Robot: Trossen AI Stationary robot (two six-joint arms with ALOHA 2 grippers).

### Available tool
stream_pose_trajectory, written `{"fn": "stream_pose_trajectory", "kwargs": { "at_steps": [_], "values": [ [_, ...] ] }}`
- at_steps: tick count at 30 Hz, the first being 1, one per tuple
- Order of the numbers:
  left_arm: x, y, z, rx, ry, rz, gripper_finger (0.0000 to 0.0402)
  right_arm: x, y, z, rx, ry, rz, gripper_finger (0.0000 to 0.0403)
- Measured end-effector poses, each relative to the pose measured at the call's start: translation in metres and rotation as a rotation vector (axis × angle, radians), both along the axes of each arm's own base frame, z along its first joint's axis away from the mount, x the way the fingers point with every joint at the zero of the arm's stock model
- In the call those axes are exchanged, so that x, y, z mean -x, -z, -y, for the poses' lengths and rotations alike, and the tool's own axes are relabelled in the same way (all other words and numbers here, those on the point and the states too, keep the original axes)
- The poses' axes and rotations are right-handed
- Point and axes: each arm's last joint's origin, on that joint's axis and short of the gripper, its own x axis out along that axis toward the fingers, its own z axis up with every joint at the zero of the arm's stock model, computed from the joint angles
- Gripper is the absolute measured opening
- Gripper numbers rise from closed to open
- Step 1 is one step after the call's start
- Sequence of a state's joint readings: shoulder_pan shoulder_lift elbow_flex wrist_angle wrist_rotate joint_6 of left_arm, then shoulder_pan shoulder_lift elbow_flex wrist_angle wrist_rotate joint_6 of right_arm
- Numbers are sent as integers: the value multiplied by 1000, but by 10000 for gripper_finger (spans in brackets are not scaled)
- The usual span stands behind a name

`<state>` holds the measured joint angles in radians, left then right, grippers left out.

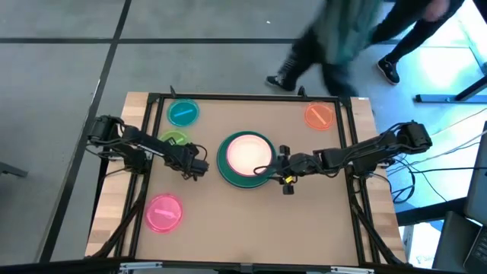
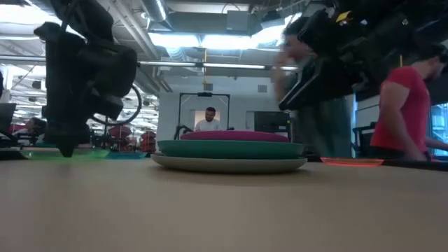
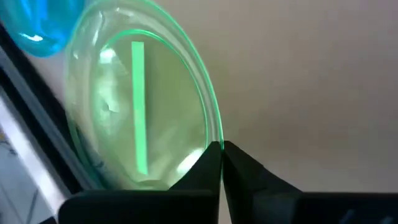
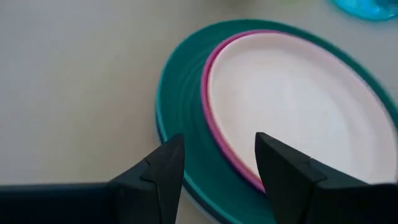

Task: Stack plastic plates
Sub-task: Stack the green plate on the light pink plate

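Observation:
A stack [image 1: 246,157] sits mid-table: a grey plate [image 2: 227,164] at the bottom, then teal-green [image 4: 180,93], magenta [image 4: 214,118] and cream [image 4: 298,99]. Lying apart on the table are small plates: teal [image 1: 183,113], orange [image 1: 319,115], pink [image 1: 164,211] and green [image 1: 173,140]. My left gripper [image 3: 221,148] points down at the green plate's near rim, shut. My right gripper [image 4: 219,163] is open and hovers over the stack's right rim, raised clear of it in the low view. No dark slate plate shows. My left gripper has the small green plate's near rim [image 3: 214,134] pinched between its two fingertips [image 3: 208,163]. It comes from above, pointing down. The plate [image 2: 70,155] lies flat on the table in the low view.
A black frame rail [image 1: 251,97] runs around the tabletop. Bare table lies along the near edge and at the near right. People move past beyond the far edge [image 1: 342,38]; others stand in the room behind [image 2: 406,112].

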<state>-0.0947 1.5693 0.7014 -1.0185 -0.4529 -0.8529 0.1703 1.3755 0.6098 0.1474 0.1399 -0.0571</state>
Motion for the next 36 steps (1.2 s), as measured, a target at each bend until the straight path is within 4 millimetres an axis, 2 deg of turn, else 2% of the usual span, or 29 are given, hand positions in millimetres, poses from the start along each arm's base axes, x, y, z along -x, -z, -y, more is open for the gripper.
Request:
{"fn": "stream_pose_trajectory", "kwargs": {
  "at_steps": [4, 9, 18, 22, 30, 36],
  "values": [
    [-5, -10, 9, -16, 45, -6, 2, 5, -8, 1, 0, 10, 15, 186],
    [-22, -28, 23, -21, 143, 53, 2, 12, -15, 2, 1, 10, 11, 186],
    [-59, -77, 52, -86, 385, 216, 2, 15, -18, 3, 7, 7, 6, 186],
    [-75, -92, 65, -82, 520, 312, 2, 16, -18, 3, 9, 7, -3, 186],
    [-112, -99, 81, -20, 863, 518, 2, 16, -17, 3, 12, 6, -14, 186],
    [-132, -84, 79, 16, 996, 517, 2, 18, -15, 3, 10, 10, -38, 186]
  ]
}}
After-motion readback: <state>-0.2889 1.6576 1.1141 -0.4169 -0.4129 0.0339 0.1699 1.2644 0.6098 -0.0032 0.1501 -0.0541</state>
